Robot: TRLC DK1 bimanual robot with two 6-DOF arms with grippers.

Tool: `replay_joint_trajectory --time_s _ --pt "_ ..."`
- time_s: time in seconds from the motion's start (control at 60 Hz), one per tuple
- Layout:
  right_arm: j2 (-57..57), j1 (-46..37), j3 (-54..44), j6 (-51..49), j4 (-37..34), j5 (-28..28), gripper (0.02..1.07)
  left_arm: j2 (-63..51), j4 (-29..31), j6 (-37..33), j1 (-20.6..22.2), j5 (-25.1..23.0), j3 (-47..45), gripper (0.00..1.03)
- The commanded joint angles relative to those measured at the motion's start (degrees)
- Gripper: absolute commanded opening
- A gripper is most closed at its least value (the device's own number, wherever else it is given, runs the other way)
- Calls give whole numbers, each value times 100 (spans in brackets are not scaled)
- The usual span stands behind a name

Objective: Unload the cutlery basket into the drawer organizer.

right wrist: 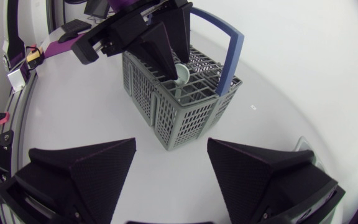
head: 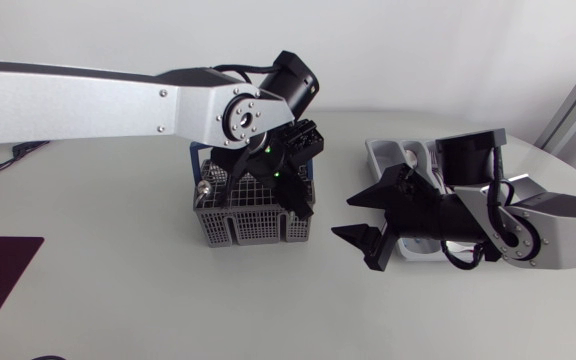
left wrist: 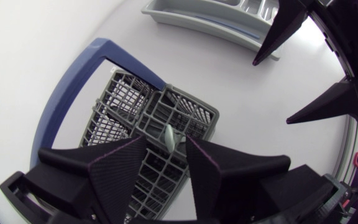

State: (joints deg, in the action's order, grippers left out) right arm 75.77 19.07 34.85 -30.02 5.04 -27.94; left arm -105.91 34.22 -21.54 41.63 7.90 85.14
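cutlery basket [head: 240, 226] lies beneath left arm [head: 88, 100], jaws open around a spoon [left wrist: 169, 137].

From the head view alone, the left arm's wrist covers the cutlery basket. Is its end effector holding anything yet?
Observer: Not yet, it seems. In the left wrist view a spoon stands in the basket, in the gap of the left end effector. Its fingers are apart, and I see no contact.
Operator: Anything near it that could hinder a lift?
Observer: The right wrist view shows the basket's blue handle raised upright, close beside those fingers.
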Motion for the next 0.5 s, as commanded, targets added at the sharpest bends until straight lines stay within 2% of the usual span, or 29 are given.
replay_joint_trajectory --time_s 0.0,0.067,0.183,0.3,0.483 --pt "70 35 101 93 94 -36 85 -123 -73 176 -32 80 116 47" --pt "70 44 92 93 103 -36 85 -123 -117 194 -32 89 73 39" --pt "70 44 57 93 111 -36 85 -123 -214 203 -23 106 2 36" --pt "35 44 39 93 129 -36 85 -132 -319 238 3 124 -51 24" --pt "-36 35 4 93 111 -36 85 -123 -319 256 30 124 -77 16"
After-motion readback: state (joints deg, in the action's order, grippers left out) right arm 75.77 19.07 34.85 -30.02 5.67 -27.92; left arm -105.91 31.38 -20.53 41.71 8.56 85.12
